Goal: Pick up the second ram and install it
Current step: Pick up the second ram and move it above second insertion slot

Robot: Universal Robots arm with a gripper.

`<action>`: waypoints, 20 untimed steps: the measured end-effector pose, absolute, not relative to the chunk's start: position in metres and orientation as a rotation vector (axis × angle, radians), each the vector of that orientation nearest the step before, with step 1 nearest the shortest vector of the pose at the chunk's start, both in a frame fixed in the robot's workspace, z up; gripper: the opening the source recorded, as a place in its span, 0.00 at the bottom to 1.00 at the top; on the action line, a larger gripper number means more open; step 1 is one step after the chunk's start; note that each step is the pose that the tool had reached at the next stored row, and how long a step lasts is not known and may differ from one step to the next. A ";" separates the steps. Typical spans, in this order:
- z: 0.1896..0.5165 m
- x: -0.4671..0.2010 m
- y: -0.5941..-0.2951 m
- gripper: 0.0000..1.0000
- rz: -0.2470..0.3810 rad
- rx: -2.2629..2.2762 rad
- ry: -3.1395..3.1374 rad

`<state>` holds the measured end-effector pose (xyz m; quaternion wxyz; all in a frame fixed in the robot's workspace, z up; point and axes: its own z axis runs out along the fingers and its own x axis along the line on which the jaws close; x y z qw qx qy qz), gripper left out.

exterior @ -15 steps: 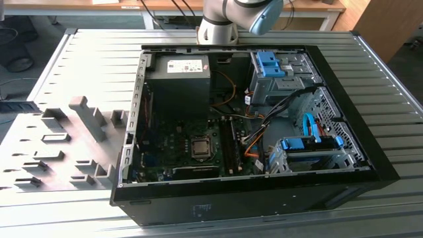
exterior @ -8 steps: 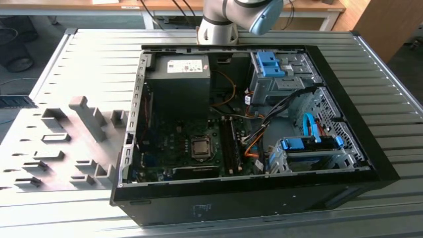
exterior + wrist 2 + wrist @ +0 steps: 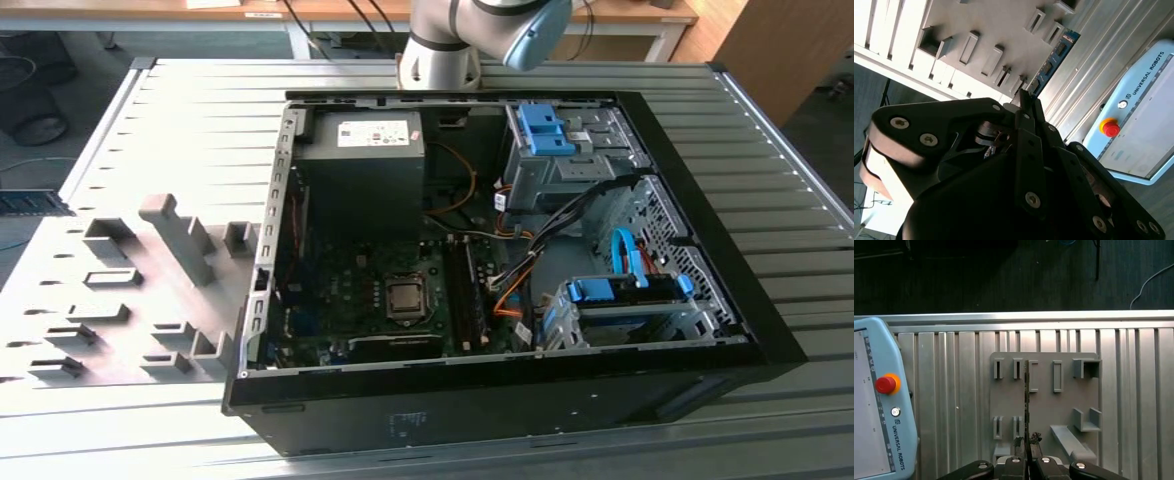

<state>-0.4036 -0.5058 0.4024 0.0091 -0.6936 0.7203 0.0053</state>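
Observation:
My gripper is shut on the second ram, a thin dark stick seen edge-on in the first wrist view, reaching out from the fingertips. In the second wrist view the ram shows its blue-green face with black chips, held at one end by the gripper. The held stick hangs well above the grey fixture plate and touches nothing else. In the exterior view the open computer case lies on the table, with the memory slots beside the processor socket.
The fixture plate with raised grey blocks lies on the ribbed metal table at the exterior view's left of the case. A teach pendant with a red stop button rests on the table near the plate. The arm's base stands behind the case.

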 end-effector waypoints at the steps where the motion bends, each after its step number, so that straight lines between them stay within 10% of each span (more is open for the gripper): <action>1: 0.402 -0.402 -0.506 0.14 0.016 -2.167 2.250; 20: 0.393 -0.328 -0.493 0.14 0.022 -2.169 2.252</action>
